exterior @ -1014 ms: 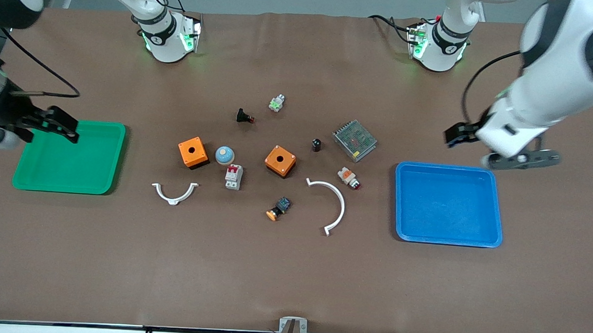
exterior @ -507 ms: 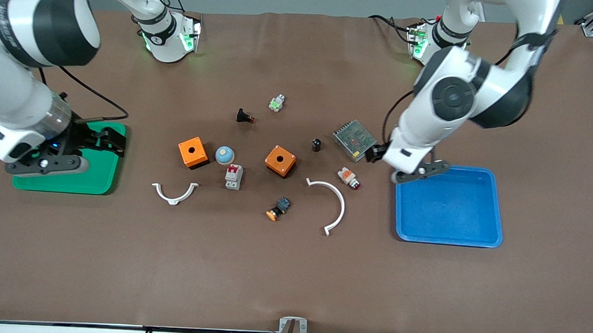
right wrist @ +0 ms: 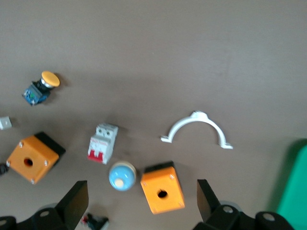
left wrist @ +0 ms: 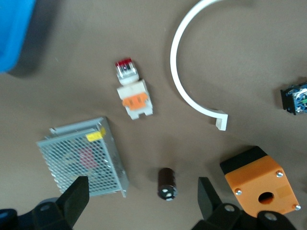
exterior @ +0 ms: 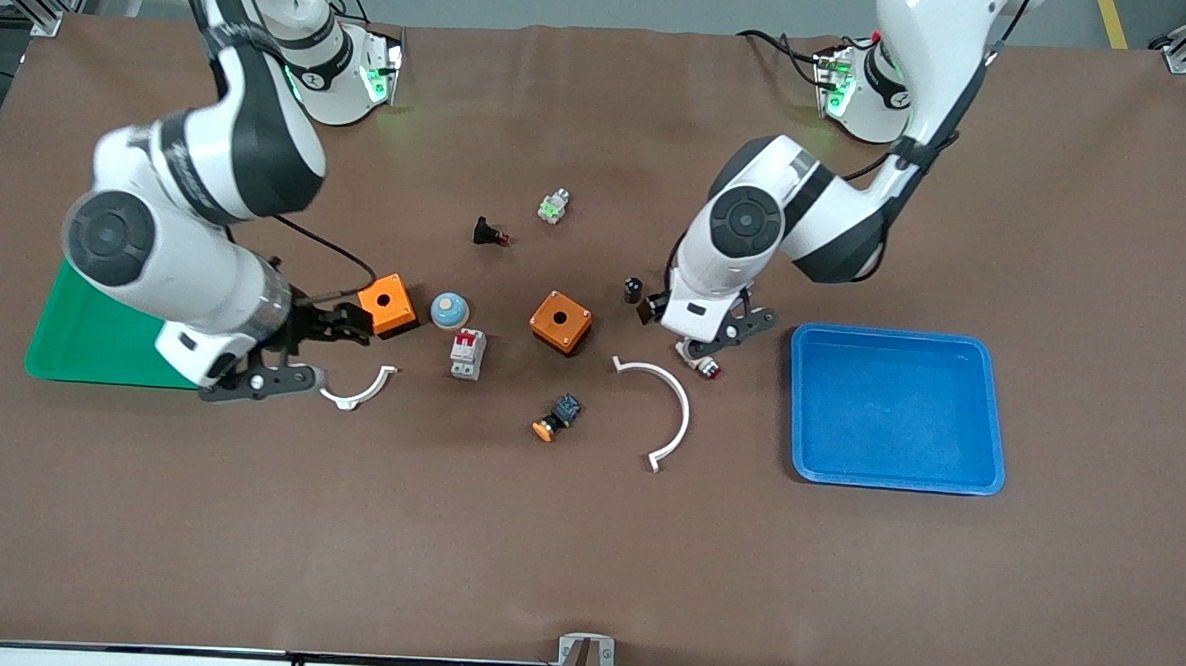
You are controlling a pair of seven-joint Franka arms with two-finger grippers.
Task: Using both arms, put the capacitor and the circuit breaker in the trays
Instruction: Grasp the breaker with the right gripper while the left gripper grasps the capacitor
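Starting at the right arm's end of the table, a green tray (exterior: 82,346) lies partly under the right arm, whose right gripper (exterior: 338,324) hangs with fingers spread wide and nothing between them — over the cloth just beside an orange box (exterior: 387,304) and a small white clip (exterior: 355,387). Next along sit a blue dome button (exterior: 449,310) and, just nearer the front camera, the circuit breaker (exterior: 467,354), lying flat on the table with its red levers pointing toward the bases. A second orange box (exterior: 560,322) follows, then the capacitor (exterior: 633,290) standing upright on the cloth — the left gripper (exterior: 654,309) hovers open right beside it, empty. Toward the left arm's end rests a blue tray (exterior: 990,410).
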